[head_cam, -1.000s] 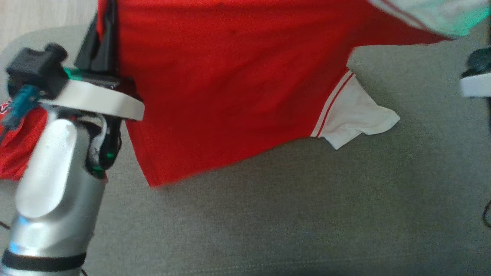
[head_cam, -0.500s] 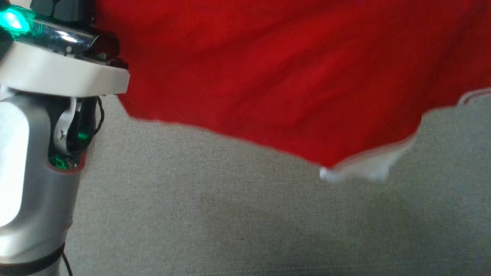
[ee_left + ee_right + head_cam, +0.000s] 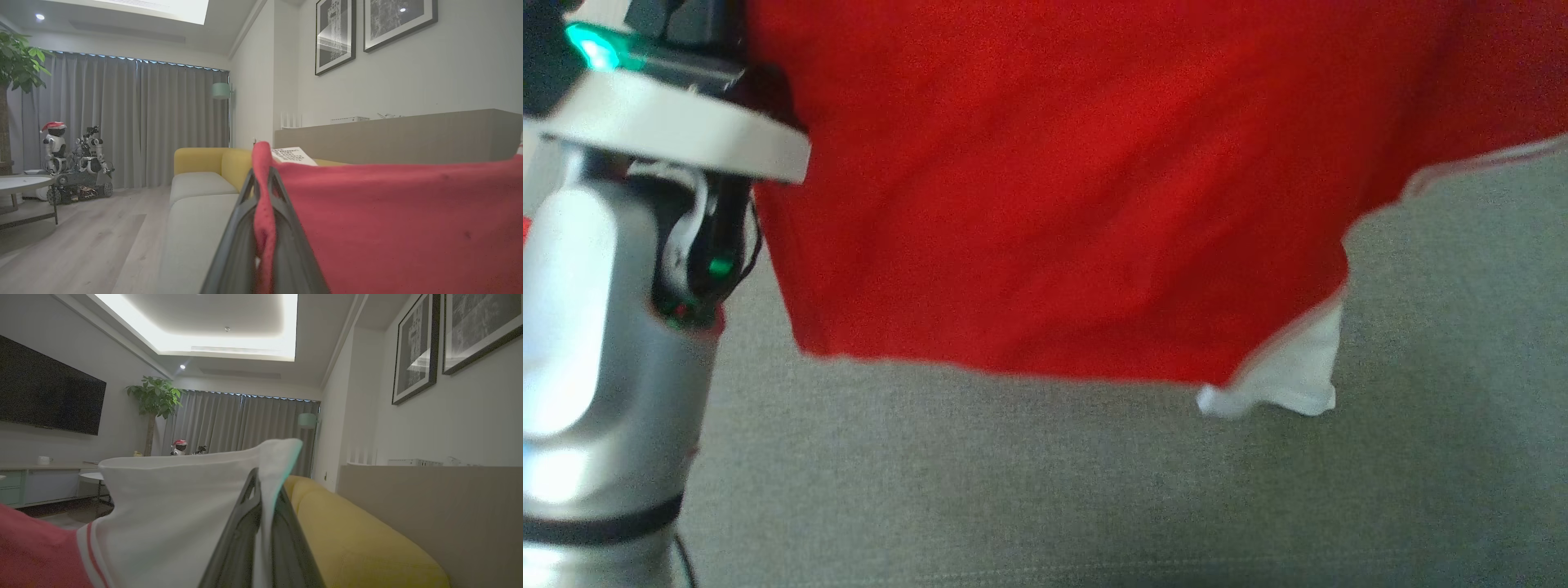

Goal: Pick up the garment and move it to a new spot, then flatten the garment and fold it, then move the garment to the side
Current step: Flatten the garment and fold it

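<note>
1. Your left gripper [image 3: 262, 174] is pinching an edge of the red shirt [image 3: 1054, 188], fabric spreading to its right.
2. Your right gripper [image 3: 266, 484] is clamping the white sleeve [image 3: 175, 506], cloth draping to its left.
3. The red shirt is hanging between both grippers, over the grey sofa seat [image 3: 1094, 490].

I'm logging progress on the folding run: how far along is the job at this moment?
Done: the garment is picked up, lifted over the grey cushion. In hand: the left gripper is shut on its red edge, the right gripper on its white sleeve, cloth spread between them. Left: laying it down, flattening, folding, moving aside.
</note>
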Available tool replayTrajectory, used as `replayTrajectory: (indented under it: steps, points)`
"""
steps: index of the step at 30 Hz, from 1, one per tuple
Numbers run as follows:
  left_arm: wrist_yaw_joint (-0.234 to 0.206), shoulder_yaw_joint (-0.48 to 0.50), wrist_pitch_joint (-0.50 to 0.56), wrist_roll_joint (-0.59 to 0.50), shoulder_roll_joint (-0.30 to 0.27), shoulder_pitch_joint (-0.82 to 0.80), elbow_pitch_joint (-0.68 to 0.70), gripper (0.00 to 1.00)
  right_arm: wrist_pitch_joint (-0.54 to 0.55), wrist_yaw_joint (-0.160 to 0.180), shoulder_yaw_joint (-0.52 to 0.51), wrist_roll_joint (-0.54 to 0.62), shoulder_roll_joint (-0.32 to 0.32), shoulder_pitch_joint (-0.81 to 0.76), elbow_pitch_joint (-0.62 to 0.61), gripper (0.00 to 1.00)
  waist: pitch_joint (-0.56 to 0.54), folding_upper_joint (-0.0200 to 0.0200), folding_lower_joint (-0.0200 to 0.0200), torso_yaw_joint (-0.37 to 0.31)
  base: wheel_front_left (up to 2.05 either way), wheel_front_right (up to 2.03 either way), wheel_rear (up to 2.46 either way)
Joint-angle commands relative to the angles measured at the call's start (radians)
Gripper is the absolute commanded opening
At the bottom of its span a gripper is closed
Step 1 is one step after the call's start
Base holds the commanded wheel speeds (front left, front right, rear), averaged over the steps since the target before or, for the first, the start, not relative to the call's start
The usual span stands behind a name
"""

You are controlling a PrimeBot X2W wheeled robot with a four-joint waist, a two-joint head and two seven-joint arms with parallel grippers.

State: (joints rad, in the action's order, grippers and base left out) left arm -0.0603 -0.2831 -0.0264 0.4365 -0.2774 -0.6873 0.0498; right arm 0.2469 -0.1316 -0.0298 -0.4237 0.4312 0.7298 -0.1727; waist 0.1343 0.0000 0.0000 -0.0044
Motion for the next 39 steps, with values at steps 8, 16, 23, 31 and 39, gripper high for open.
replayTrajectory:
  steps: [8,16,23,31,39]
  points:
    - [0.099,0.006,-0.170,0.023,0.060,-0.300,-0.351,0.00,-0.075,0.001,0.125,-0.038,-0.050,0.274,0.296,0.00,0.043,0.0000,0.0000,0.016,0.00,0.00,0.00]
    - [0.136,0.000,-0.233,-0.028,0.129,-0.544,-0.715,0.00,-0.246,0.001,0.224,-0.027,-0.110,0.572,0.720,0.00,0.073,0.0000,0.0000,0.026,0.00,0.00,0.00]
    - [0.131,0.008,-0.235,-0.038,0.177,-0.623,-0.999,0.00,-0.290,0.001,0.279,-0.012,-0.199,0.701,1.075,0.00,0.123,0.0000,0.0000,0.017,0.00,0.00,0.00]
    - [0.135,0.027,-0.235,-0.015,0.207,-0.565,-1.172,0.00,-0.297,0.001,0.384,-0.058,-0.265,0.666,1.265,0.00,0.192,0.0000,0.0000,0.003,0.00,0.00,0.00]
    - [0.136,0.035,-0.235,-0.021,0.213,-0.485,-1.213,0.00,-0.322,0.001,0.473,-0.115,-0.262,0.556,1.313,0.00,0.207,0.0000,0.0000,-0.002,0.00,0.00,0.00]
